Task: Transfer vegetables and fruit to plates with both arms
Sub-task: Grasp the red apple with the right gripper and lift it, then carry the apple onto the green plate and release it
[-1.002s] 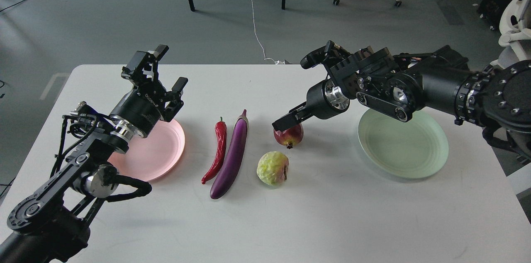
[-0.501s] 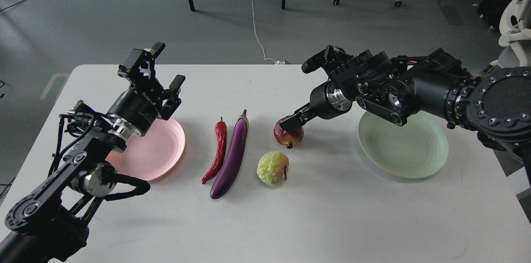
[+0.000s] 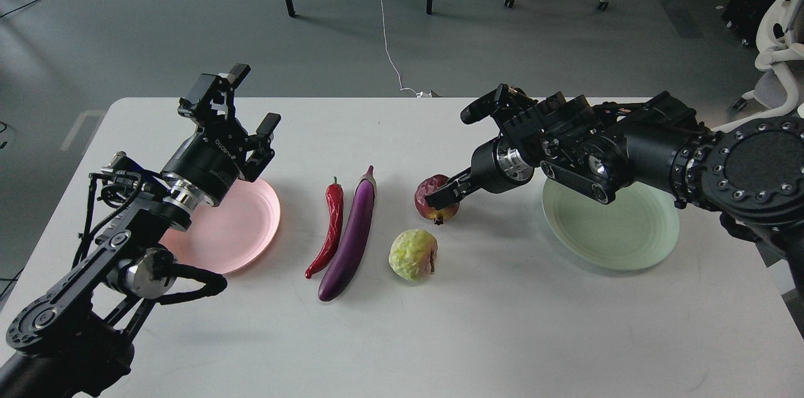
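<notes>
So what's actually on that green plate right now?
The visible part of the green plate is bare, with no food on it. The right arm hangs over its far rim, so that strip is covered. The dark red fruit sits on the table, beside the plate.

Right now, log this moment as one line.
right gripper at dark red fruit, grasp unclear | left gripper open above pink plate | plates empty
</notes>
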You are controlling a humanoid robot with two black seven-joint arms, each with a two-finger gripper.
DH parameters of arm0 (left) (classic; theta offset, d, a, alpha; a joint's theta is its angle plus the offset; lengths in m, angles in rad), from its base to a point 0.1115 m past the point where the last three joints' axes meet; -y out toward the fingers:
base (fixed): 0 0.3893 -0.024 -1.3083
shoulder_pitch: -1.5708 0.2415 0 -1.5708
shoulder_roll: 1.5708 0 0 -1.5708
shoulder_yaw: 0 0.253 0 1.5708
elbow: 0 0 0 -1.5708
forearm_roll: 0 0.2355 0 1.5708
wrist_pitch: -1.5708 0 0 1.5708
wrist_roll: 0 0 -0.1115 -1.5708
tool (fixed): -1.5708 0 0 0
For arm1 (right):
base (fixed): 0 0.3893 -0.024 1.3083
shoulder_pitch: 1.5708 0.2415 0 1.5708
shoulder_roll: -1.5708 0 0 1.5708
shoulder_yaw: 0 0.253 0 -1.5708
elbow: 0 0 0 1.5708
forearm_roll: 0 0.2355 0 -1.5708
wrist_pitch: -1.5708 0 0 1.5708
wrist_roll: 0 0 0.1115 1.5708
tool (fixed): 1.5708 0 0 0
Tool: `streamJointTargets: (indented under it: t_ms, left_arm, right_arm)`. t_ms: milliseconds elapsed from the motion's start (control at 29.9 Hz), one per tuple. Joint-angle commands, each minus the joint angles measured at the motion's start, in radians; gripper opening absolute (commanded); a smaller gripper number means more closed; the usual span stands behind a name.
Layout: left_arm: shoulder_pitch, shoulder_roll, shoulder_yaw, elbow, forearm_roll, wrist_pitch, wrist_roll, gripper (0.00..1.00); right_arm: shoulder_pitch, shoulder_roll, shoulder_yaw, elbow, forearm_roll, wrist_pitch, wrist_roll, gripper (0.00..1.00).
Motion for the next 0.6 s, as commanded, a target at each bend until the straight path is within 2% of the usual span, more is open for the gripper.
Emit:
streamJointTargets:
  t_ms: [0,100,334,568]
  left_arm:
    - [0.000,0.000,-0.005,0.000,0.000,0.000,0.000,0.98]
    - [0.000,0.000,-0.005,0.000,0.000,0.000,0.000,0.98]
    - [0.000,0.003,-0.005,-0.002,0.000,0.000,0.000,0.98]
    - [0.000,0.002,-0.001,-0.016,0.000,0.001,0.003,0.98]
  right_arm:
    - [0.000,0.000,0.000,0.002,0.000,0.003,0.000,0.35]
    - [0.008,0.000,0.000,0.007,0.001,0.006,0.000,0.30]
    - [0.089,-0.005,0.015,0.072,0.011,0.000,0.000,0.30]
    - [0.230,-0.262,0.012,0.281,-0.028,-0.003,0.000,0.32]
